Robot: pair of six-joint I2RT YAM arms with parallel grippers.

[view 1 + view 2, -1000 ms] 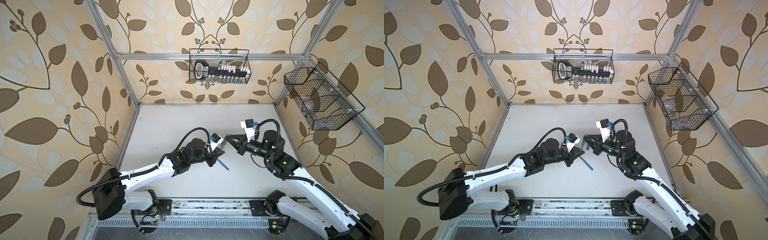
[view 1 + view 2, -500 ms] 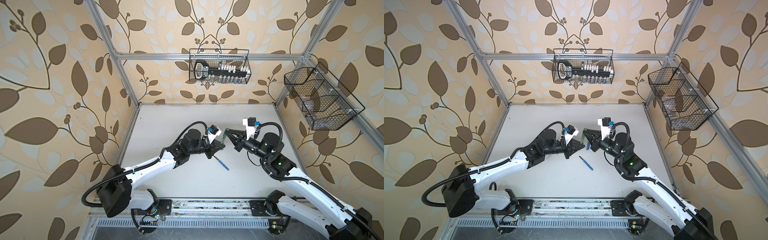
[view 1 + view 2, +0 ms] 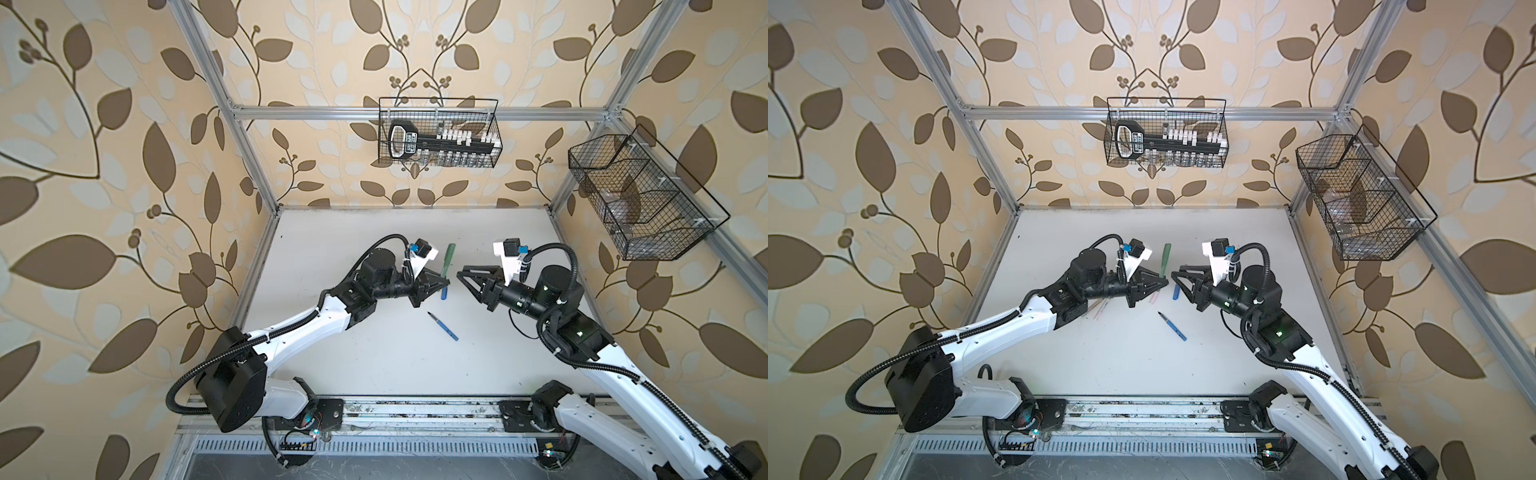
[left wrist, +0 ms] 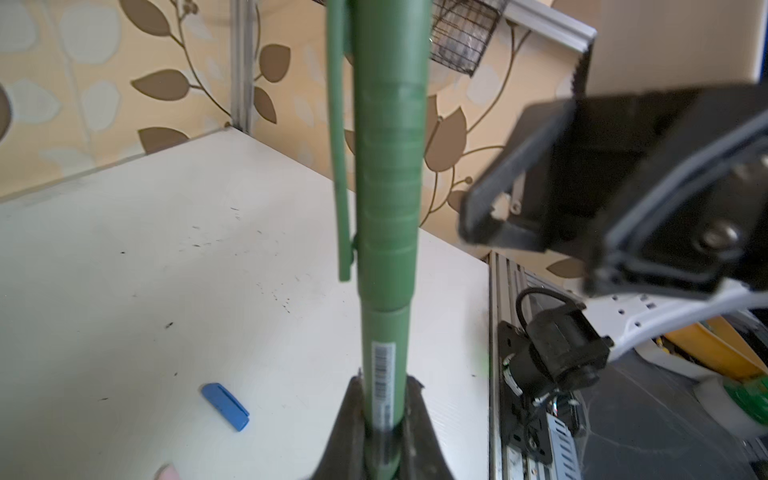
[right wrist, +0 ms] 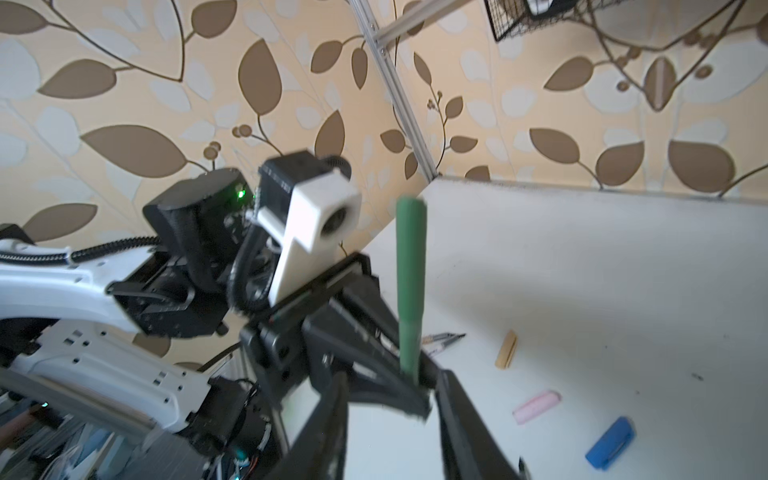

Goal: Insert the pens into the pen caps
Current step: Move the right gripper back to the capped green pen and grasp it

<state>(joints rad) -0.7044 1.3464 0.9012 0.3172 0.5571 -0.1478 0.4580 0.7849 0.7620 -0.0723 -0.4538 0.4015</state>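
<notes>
My left gripper (image 3: 444, 283) (image 4: 384, 415) is shut on the lower barrel of the dark green pen (image 3: 448, 261) (image 4: 387, 332), which stands upright above the table. Its green cap (image 4: 392, 166) (image 5: 411, 253) sits on its upper end. To the right of it my right gripper (image 3: 463, 280) (image 5: 392, 409) is open and holds nothing. A blue pen (image 3: 444, 326) (image 3: 1172, 326) lies uncapped on the table, nearer the front. The blue cap (image 3: 1177, 293) (image 5: 610, 443), pink cap (image 5: 536, 407) and tan cap (image 5: 506, 355) lie loose. Thin pens (image 3: 1100, 308) show partly under the left arm.
A wire basket (image 3: 438, 133) with a black tool hangs on the back wall. Another wire basket (image 3: 640, 199) hangs on the right wall. The aluminium rail (image 3: 415, 415) with both arm bases runs along the table's front edge.
My right gripper has opened, let go of the green cap and drawn back to the right. The left gripper still holds the green pen, and has lifted slightly towards the back.
</notes>
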